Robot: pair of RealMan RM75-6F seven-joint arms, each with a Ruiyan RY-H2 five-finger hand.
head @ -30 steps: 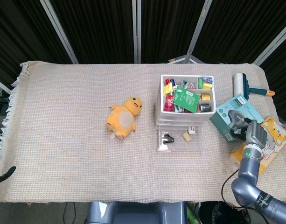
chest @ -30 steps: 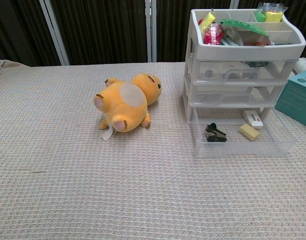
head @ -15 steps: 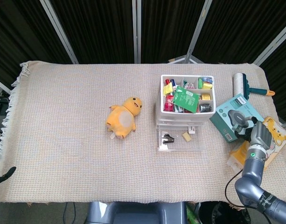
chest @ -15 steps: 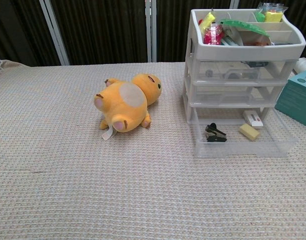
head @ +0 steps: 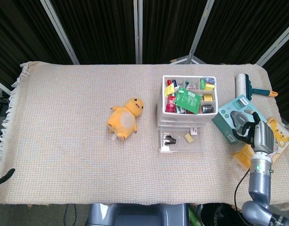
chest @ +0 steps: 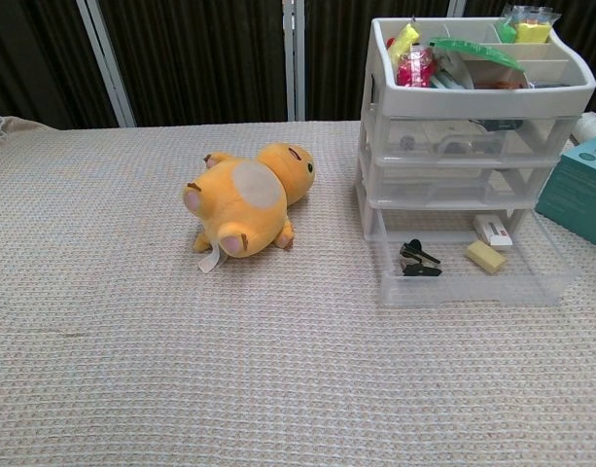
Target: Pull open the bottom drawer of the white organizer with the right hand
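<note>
Bottom drawer point(head: 181, 141) sits pulled well out from under the white organizer point(head: 189, 101) in the head view, its clear tray showing a black clip point(head: 170, 139) and a yellow block point(head: 188, 137) on the open floor. Off to the side, the right robot hand point(head: 253, 130) hovers well apart from the drawer, over the teal box point(head: 234, 112) near the desk point(head: 64, 117) edge; its fingers look curled inward with nothing visibly in them, though the angle makes that hard to confirm. Only a dark fingertip of the left robot hand point(head: 4, 178) peeks in at the lower left corner, so its state cannot be told. A yellow plush toy point(head: 125, 119) lies near the middle, and a lint roller point(head: 244, 85) rests beyond the teal box. Switching to the chest view, the bottom drawer point(chest: 473, 272) is plainly extended toward the camera while the two drawers above stay flush with the white organizer point(chest: 473, 97); neither robot hand appears here. Judging by that, the pull looks done, and all that seems left is clearing the right arm away.
</note>
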